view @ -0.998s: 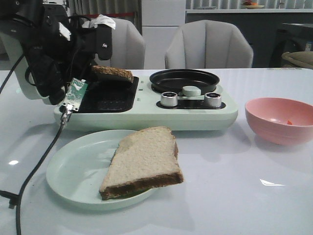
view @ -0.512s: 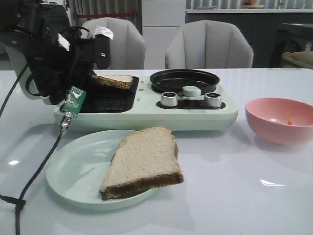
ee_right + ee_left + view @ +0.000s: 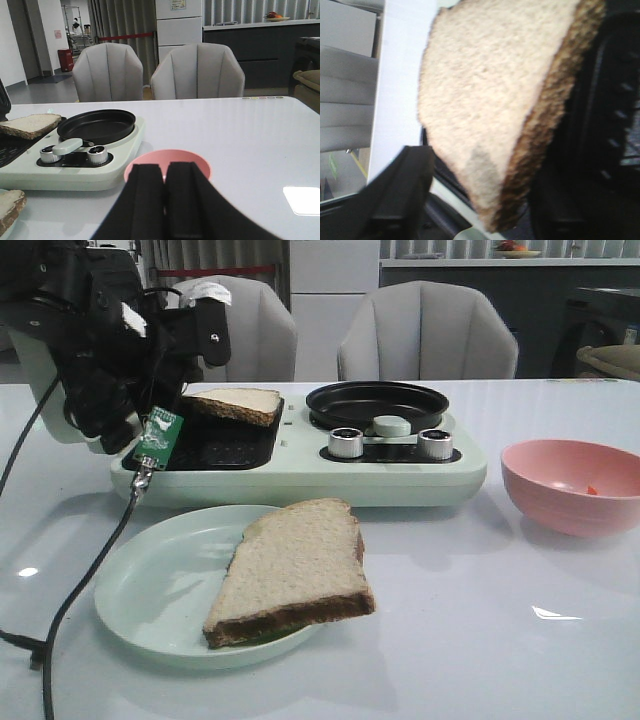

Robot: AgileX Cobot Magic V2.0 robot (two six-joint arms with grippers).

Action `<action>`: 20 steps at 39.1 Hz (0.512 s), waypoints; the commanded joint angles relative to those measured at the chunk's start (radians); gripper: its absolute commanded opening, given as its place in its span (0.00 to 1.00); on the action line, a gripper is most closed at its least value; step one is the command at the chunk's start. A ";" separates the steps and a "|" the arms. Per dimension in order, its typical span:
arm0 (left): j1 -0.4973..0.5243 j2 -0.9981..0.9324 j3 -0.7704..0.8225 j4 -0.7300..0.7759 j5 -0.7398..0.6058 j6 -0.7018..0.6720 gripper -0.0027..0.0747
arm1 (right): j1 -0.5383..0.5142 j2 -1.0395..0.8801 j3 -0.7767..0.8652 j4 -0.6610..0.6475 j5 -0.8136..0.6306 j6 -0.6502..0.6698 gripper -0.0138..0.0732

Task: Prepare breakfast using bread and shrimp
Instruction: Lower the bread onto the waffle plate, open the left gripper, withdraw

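One bread slice [image 3: 237,402] lies tilted on the far part of the cooker's black grill plate [image 3: 215,445]; it fills the left wrist view [image 3: 495,95]. My left gripper [image 3: 195,380] is open around its near corner, with one finger [image 3: 395,195] clearly apart from it. The second bread slice [image 3: 295,570] lies on a pale green plate [image 3: 150,585]. Of the shrimp, only a small orange-red bit [image 3: 592,490] shows in the pink bowl [image 3: 575,485]. My right gripper [image 3: 164,172] is shut and empty, just before the bowl [image 3: 200,162].
The pale green cooker [image 3: 300,475] holds a round black pan [image 3: 377,402], two metal knobs [image 3: 346,443] and a green knob [image 3: 391,425]. A black cable [image 3: 90,570] hangs from the left arm across the table beside the plate. Grey chairs stand behind.
The slice at the left gripper has turned from crust-on and steep to lying flatter on the grill, pale face up. The left arm shifted slightly right.
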 commanded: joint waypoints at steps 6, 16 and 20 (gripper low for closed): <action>-0.015 -0.082 -0.005 -0.121 0.059 -0.038 0.82 | -0.003 -0.022 -0.015 -0.003 -0.088 -0.005 0.33; -0.044 -0.143 0.020 -0.291 0.107 -0.038 0.82 | -0.003 -0.022 -0.015 -0.003 -0.088 -0.005 0.33; -0.056 -0.166 0.025 -0.360 0.153 -0.038 0.82 | -0.003 -0.022 -0.015 -0.003 -0.088 -0.005 0.33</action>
